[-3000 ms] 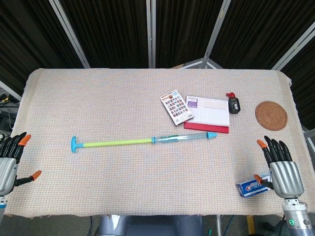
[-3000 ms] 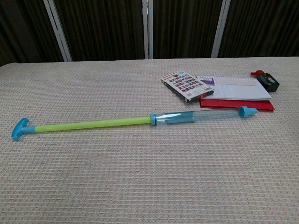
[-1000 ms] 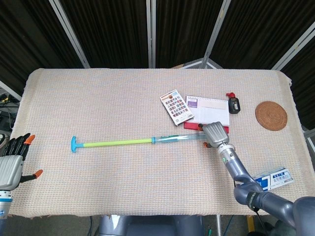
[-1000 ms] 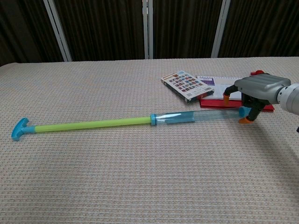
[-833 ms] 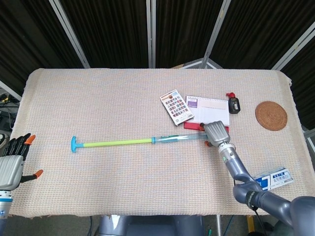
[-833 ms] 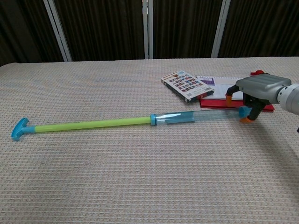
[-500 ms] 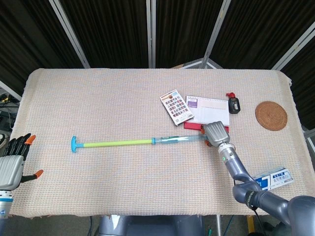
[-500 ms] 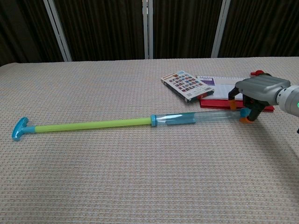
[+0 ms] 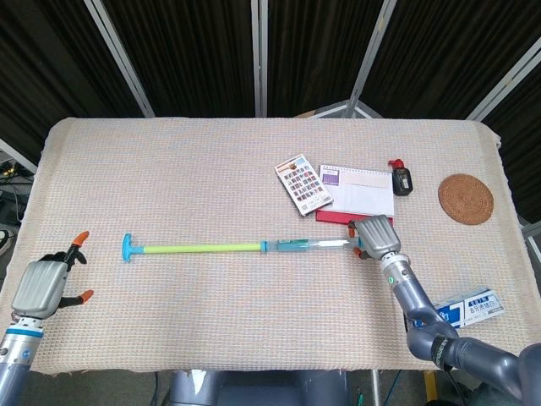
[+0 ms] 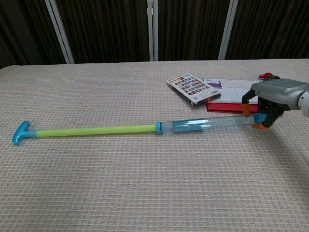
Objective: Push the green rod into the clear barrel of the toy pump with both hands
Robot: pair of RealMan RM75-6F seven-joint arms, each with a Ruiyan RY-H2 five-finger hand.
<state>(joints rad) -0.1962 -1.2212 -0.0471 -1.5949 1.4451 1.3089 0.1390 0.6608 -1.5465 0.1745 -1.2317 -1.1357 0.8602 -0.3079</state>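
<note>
Woven worktop (image 9: 211, 178): right hand (image 9: 374, 234) fingers now clamp the clear barrel (image 10: 212, 123) tip, swung nearer; left hand (image 9: 42, 286) arrives, fingers apart, short of the green rod (image 9: 201, 248).

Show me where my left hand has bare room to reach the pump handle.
Bare cloth lies between the left hand and the blue handle, and all along the near side of the green rod. It is crowded at the barrel's tip: right hand, red book, card box.
</note>
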